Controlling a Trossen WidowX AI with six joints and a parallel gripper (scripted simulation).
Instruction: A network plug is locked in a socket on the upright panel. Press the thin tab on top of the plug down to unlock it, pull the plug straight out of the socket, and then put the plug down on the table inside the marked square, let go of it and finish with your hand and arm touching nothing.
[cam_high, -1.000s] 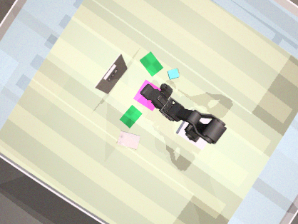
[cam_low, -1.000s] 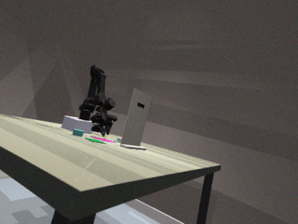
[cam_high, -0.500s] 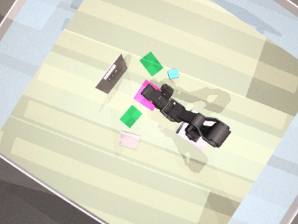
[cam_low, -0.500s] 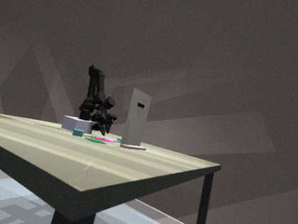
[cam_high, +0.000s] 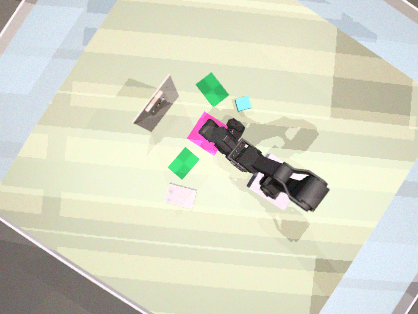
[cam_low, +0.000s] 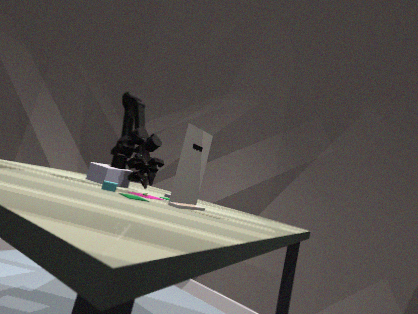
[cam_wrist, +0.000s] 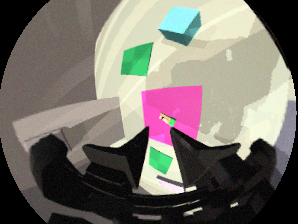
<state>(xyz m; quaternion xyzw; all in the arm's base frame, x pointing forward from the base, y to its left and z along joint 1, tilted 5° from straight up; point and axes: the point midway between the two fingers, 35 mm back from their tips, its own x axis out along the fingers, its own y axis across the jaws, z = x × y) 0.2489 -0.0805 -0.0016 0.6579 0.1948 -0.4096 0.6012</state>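
Open gripper (cam_high: 208, 129) (cam_low: 145, 187) (cam_wrist: 160, 128) above plug (cam_wrist: 168, 119) on the magenta square (cam_high: 196, 135) (cam_low: 150, 196) (cam_wrist: 172, 102)

Pale light washes the table (cam_high: 125, 210) (cam_low: 165, 225) (cam_wrist: 225, 55), casting the arm's (cam_high: 260, 162) (cam_low: 134, 120) soft shadow beside the hand (cam_high: 215, 135) (cam_low: 143, 175) (cam_wrist: 160, 137). Beyond, walls hang dim; grain speckles every view, and black rounds off the wrist view's curved, distorted edges.
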